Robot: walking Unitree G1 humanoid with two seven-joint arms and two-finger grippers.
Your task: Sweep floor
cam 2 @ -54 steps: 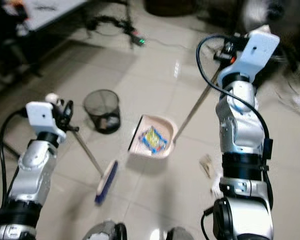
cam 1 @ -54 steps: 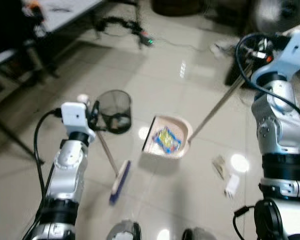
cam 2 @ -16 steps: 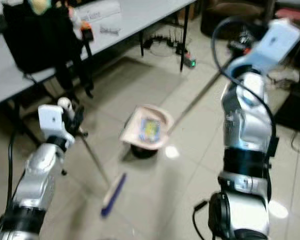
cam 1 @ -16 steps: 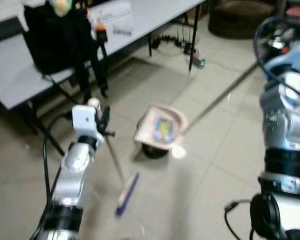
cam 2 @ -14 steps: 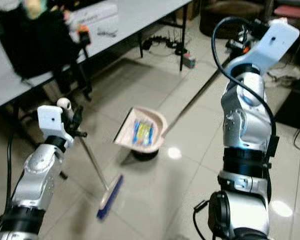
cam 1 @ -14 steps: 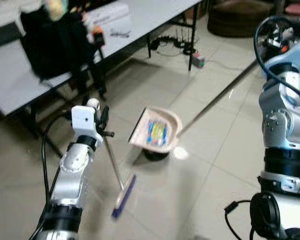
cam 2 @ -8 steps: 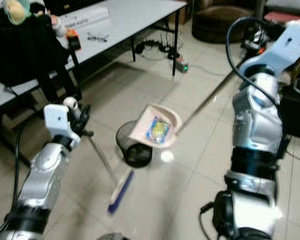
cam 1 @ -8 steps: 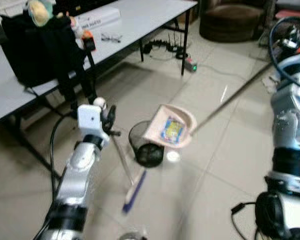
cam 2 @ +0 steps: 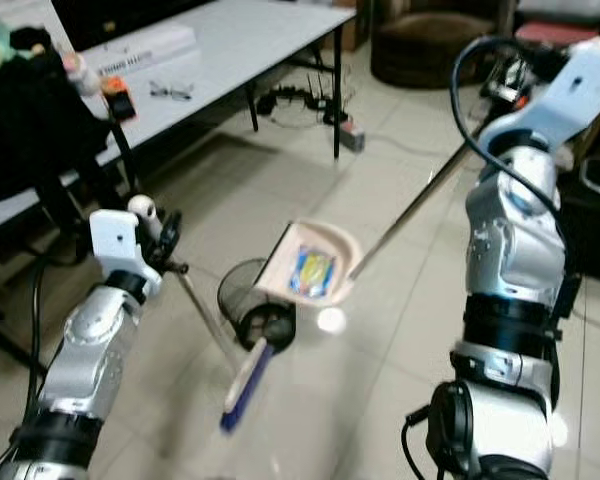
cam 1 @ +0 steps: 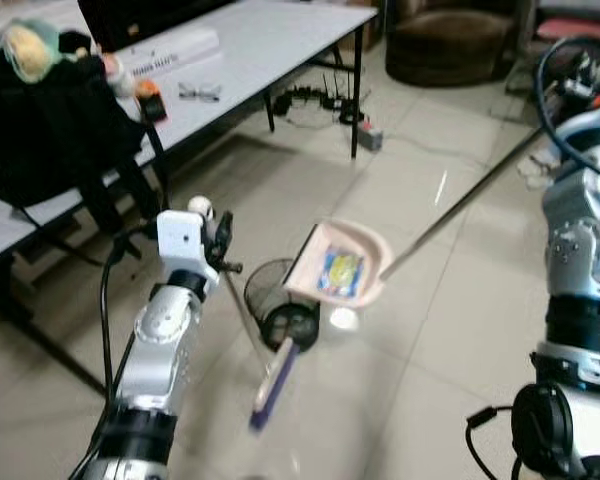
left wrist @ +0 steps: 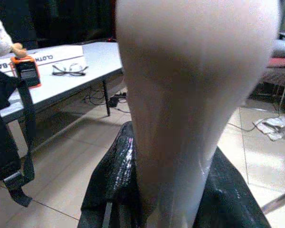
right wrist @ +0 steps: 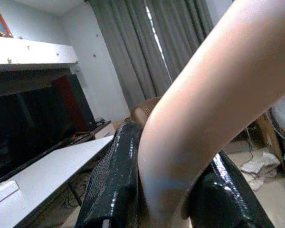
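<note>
The dustpan (cam 1: 338, 265) with a wrapper (cam 1: 342, 271) in it is held on its long handle, clamped in the right gripper (right wrist: 156, 190), just above the bin's (cam 1: 280, 305) right rim — so tipping looks next — while the broom (cam 1: 272, 380) is clamped in the left gripper (left wrist: 180, 190).

- Broom head (cam 1: 273, 385): motion-blurred; bristles cannot be distinguished.
- Mesh bin (cam 1: 280, 303): right side of the rim hidden behind the raised dustpan (cam 1: 337, 264); contents too dark to identify.
- Wrapper (cam 1: 342, 272) in the dustpan: print too small to read.
- Dustpan handle (cam 1: 470, 197): upper end hidden behind the right arm.
- Left gripper (left wrist: 173, 190): fingertips covered by the pale broom grip (left wrist: 194, 85), which is out of focus.
- Right gripper (right wrist: 164, 199): fingertips covered by the blurred grip (right wrist: 209, 99).
</note>
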